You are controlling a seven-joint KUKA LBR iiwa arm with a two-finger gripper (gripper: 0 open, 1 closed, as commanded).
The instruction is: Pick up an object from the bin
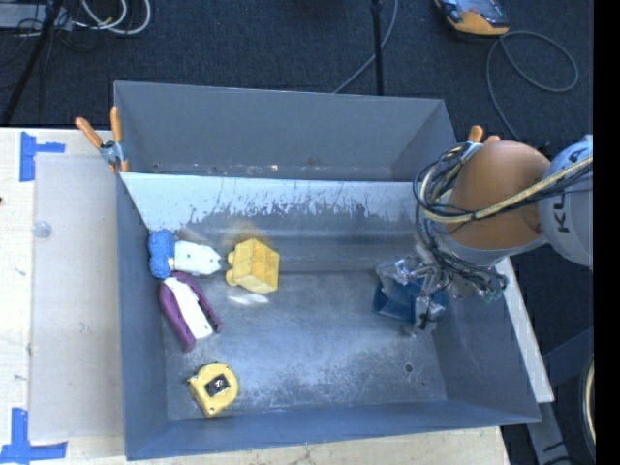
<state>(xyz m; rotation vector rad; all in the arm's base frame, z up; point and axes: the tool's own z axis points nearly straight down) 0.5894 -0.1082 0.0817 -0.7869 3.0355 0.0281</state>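
Observation:
My gripper (pixel 422 310) is low at the right side of the bin, below the arm's orange cover. A dark blue blocky thing (pixel 391 303) lies on the bin floor right against the gripper's left side, partly hidden by it. I cannot make out whether the thing is gripped or only touched.
At the bin's left lie a yellow block (pixel 254 265), a blue and white toy (pixel 179 257) and a purple and white bottle-like thing (pixel 187 310). A yellow tape measure (pixel 214 387) sits near the front left. The arm reaches in over the right rim.

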